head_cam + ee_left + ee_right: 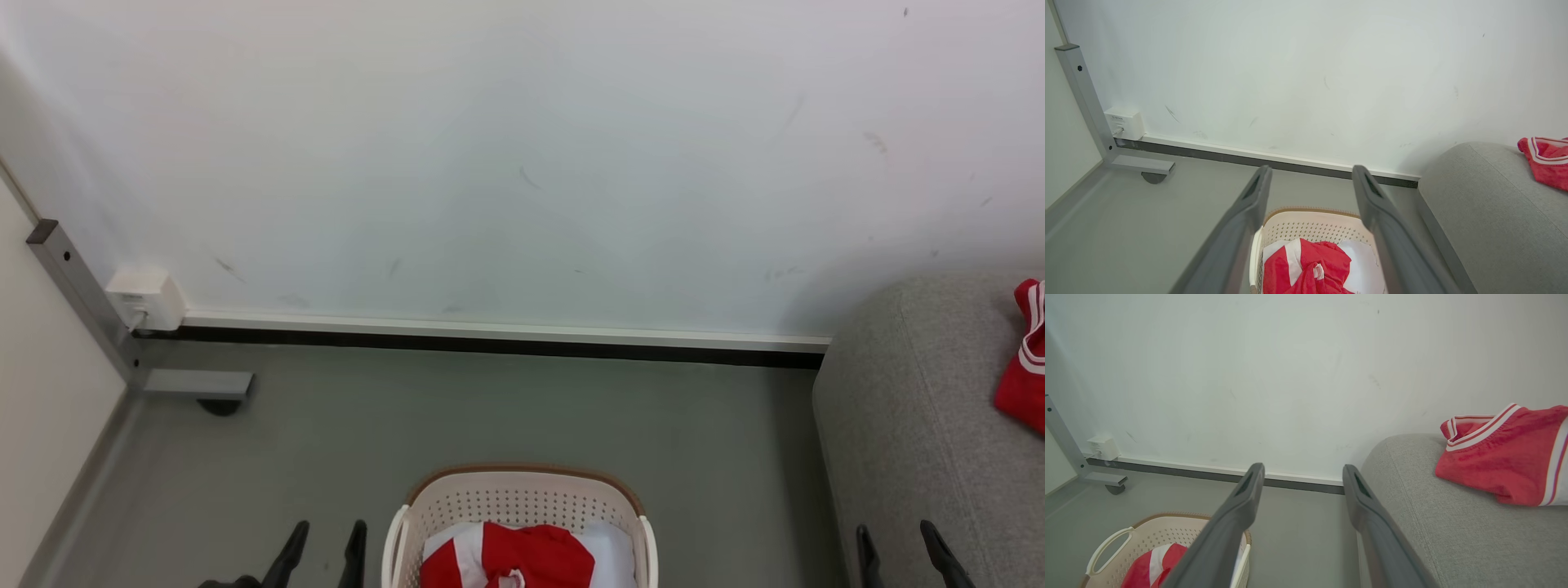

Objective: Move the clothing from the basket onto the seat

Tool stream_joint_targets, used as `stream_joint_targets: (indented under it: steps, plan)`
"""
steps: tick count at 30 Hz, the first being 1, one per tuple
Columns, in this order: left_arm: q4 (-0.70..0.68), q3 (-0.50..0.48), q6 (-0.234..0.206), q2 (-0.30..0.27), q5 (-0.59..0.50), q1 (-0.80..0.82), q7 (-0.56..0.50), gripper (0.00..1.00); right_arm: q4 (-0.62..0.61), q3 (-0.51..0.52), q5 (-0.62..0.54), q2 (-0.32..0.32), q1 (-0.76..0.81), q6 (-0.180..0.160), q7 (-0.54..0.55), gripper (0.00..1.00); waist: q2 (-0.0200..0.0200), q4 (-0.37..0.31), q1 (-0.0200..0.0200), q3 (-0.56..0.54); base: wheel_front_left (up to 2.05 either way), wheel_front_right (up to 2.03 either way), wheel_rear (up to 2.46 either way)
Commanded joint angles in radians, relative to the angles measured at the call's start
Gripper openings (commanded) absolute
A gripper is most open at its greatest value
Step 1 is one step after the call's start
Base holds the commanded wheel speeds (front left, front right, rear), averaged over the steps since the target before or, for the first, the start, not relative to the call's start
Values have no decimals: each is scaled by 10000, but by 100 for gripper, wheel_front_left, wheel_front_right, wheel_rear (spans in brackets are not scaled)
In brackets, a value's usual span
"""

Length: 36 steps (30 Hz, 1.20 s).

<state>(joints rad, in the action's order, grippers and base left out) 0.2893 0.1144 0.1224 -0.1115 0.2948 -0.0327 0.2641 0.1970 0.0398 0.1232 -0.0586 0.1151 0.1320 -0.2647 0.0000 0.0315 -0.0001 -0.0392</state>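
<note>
The cream basket point(522, 498) with a brown rim stands on the floor at the bottom centre, and red clothing point(522, 559) with white trim lies crumpled in it on a white sheet. A second red garment point(1024, 367) rests on the grey seat point(906, 425) at the right. My left gripper point(326, 535) is open just left of the basket, holding nothing. My right gripper point(894, 535) is open over the seat's front left edge, also holding nothing. In the left wrist view the basket point(1310, 222) and its clothing point(1306, 269) lie between and below the left gripper point(1310, 173). In the right wrist view the right gripper point(1302, 471) is open, with the basket point(1147, 535) and its clothing point(1147, 569) at the lower left and the garment point(1502, 457) on the seat point(1433, 522) at the right.
A white wall point(522, 163) with a skirting board closes off the far side. At the left stands a grey metal frame leg point(82, 302) with a foot and caster, beside a white wall box point(147, 298). Grey-green floor point(506, 408) stretches between wall, basket and seat.
</note>
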Motion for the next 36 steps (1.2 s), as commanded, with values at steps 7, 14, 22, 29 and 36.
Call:
stream_joint_targets:
  steps: [7, 14, 22, 29, 36]
  plan:
    - [53, -264, 74, 142, -355, -116, 6, 100, 189, -91, -39, 71, 30, -25, 5, 100, 0, -127, 1, 33, 0, 0, 0]
    - [32, -176, 65, 146, -325, -84, 6, 100, 224, -125, 40, 77, -37, -25, 7, 100, 0, -194, 1, 54, 0, 0, 0]
    - [-27, -68, 69, 125, -247, -84, 6, 100, 203, -161, 74, 78, -86, -25, 5, 100, 0, -259, 1, 118, 0, 0, 0]
    - [-83, 79, 70, 128, -233, 190, 6, 100, 55, -133, 77, 79, -223, -25, 7, 100, 0, -341, 1, 337, 0, 0, 0]
    - [848, 1168, 70, 153, -470, 1556, -2, 100, -217, -329, 58, 76, -814, -25, 5, 100, 0, -616, 1, 1272, 0, 0, 0]
